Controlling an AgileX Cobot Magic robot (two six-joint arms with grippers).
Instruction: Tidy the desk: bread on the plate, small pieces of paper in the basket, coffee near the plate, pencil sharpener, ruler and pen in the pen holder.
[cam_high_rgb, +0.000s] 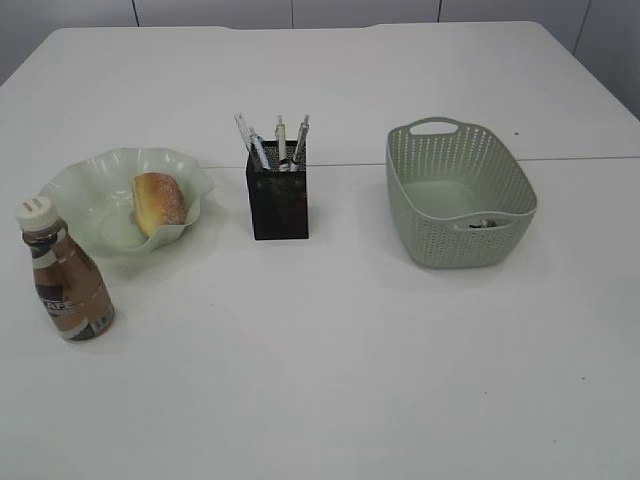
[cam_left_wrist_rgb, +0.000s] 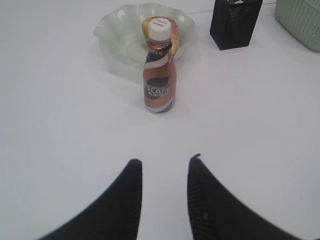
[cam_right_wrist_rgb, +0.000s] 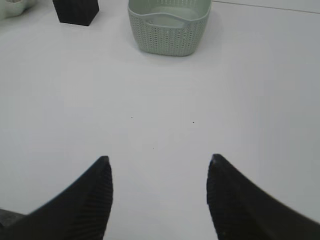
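Note:
The bread lies on the pale green wavy plate at the left. The brown coffee bottle with a white cap stands upright just in front of the plate; it also shows in the left wrist view. The black pen holder in the middle holds several pens. The green basket stands at the right with a small dark thing inside near its front wall. My left gripper is open and empty, short of the bottle. My right gripper is open and empty over bare table, short of the basket.
The white table has a seam line running across behind the plate and basket. Neither arm shows in the exterior view. The pen holder also shows in the left wrist view and in the right wrist view.

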